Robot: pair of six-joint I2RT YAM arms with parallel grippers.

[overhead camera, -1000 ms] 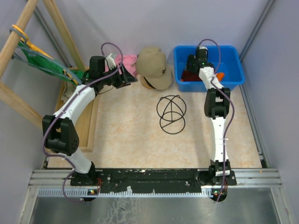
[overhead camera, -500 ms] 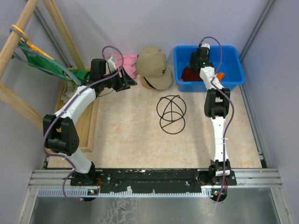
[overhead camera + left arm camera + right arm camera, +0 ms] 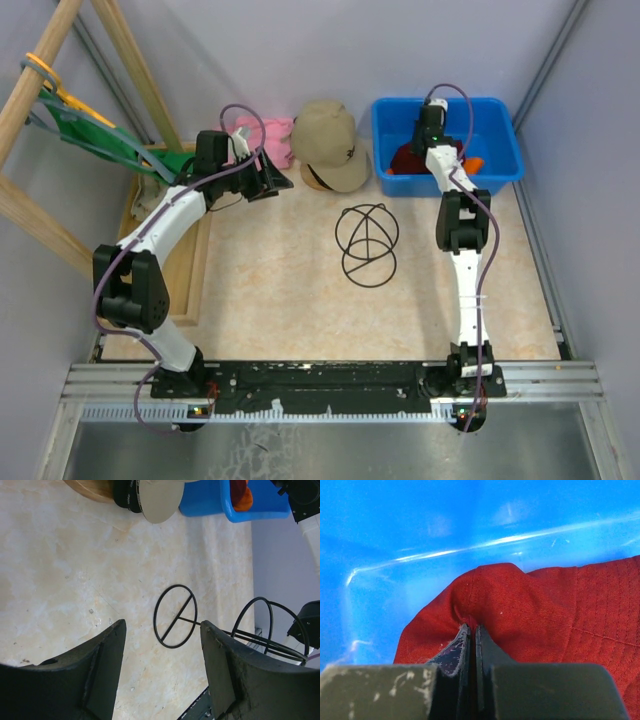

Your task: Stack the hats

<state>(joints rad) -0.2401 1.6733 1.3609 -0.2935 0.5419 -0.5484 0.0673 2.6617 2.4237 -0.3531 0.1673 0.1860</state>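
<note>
Our left gripper (image 3: 270, 180) hangs open and empty by the pink cloth (image 3: 277, 133). The tan cap (image 3: 330, 135) sits next, with the wire stand (image 3: 365, 243) nearer us. In the blue bin (image 3: 500, 105), our right gripper (image 3: 471, 627) pinches 1 thin fold of the dark red hat (image 3: 545, 610). That fold may slip on lifting, or the hat may snag the bin wall.

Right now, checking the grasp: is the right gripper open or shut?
Shut: the right gripper pinches a fold of the dark red hat, jaws nearly touching.

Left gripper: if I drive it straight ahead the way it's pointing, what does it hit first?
Likely the black wire stand, or the tabletop just short of it; depth is unclear. The left gripper is open with nothing between its fingers.
</note>
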